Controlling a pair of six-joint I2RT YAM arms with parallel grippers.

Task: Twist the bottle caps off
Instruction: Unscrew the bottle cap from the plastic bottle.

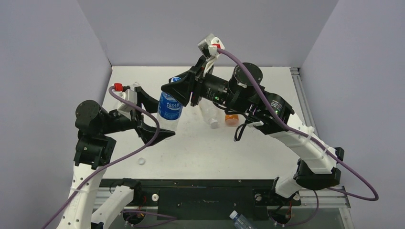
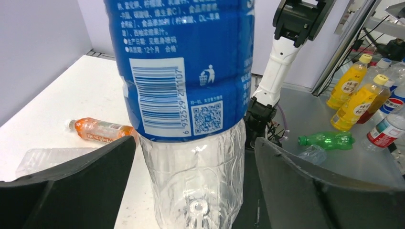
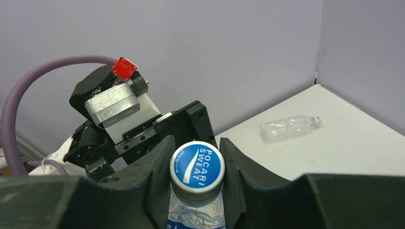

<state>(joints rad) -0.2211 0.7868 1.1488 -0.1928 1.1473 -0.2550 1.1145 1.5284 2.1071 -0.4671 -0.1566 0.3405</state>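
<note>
Right fingers (image 3: 157, 167) clamp the blue cap (image 3: 197, 166); left fingers (image 2: 86, 181) stand open either side of the bottle (image 2: 181, 71).

In the right wrist view's lower centre, the bottle cap (image 3: 197, 167) has a glossy blue printed top over a white ridged plastic rim, the right gripper (image 3: 197, 151) is matt black grainy plastic, and the bottle (image 2: 184, 71) wears shiny blue film over clear crinkled plastic.

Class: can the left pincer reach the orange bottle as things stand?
Probably not directly: the blue-labelled bottle sits inside the left pincer, and the right arm hangs over the orange bottle.
</note>
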